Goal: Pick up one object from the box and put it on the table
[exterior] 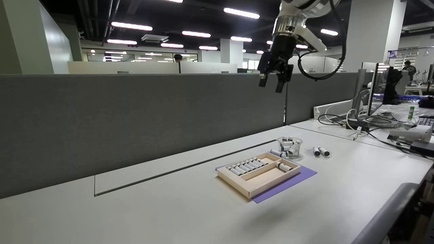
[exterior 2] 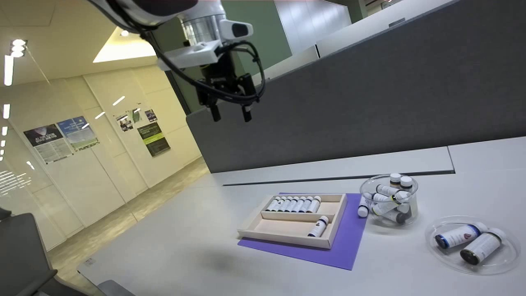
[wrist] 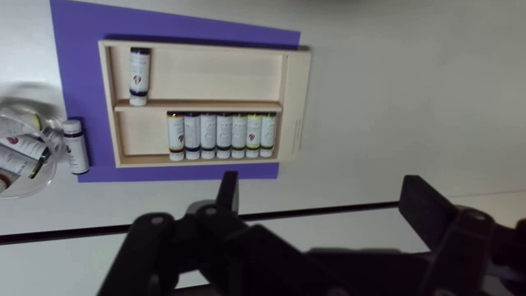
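Tan box (wrist: 213,76) w/ 8 vials (wrist: 223,131), partly on purple mat (wrist: 84,94), well below jaws; jaws wide apart, nothing btwn.

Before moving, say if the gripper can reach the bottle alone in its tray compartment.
Likely yes: the gripper hangs open, nothing covers the white-capped bottle, and a divider parts it from the row of seven.

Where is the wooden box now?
In the wrist view, the wooden box lies left of centre, mostly on the purple mat, right of the clear cup.
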`<state>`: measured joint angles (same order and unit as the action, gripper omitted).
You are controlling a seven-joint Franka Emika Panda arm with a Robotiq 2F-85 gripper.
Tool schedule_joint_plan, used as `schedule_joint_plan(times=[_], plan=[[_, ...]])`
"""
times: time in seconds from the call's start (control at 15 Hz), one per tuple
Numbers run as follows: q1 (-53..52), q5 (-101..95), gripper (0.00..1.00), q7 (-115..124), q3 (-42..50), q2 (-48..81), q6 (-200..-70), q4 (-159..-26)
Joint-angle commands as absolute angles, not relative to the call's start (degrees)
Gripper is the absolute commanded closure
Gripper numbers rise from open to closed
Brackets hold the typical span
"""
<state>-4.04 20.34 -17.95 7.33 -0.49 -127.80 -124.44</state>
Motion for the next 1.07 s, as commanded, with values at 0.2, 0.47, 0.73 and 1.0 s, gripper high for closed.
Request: schedule_joint_plan(times=[0.2,0.47,0.73,1.0], plan=[[1.5,19.6,0.00,-9.6,4.7,9.7,-129.0,-111.5],[2.0,19.4,0.00,-7.8,4.4,12.4,-128.6,-107.9],[2.0,19.5,0.00,-7.5,4.3,12.4,-128.6,-107.9],[3.7,10.4,0.00,-15.9,5.0,17.6,-138.7,-104.5]])
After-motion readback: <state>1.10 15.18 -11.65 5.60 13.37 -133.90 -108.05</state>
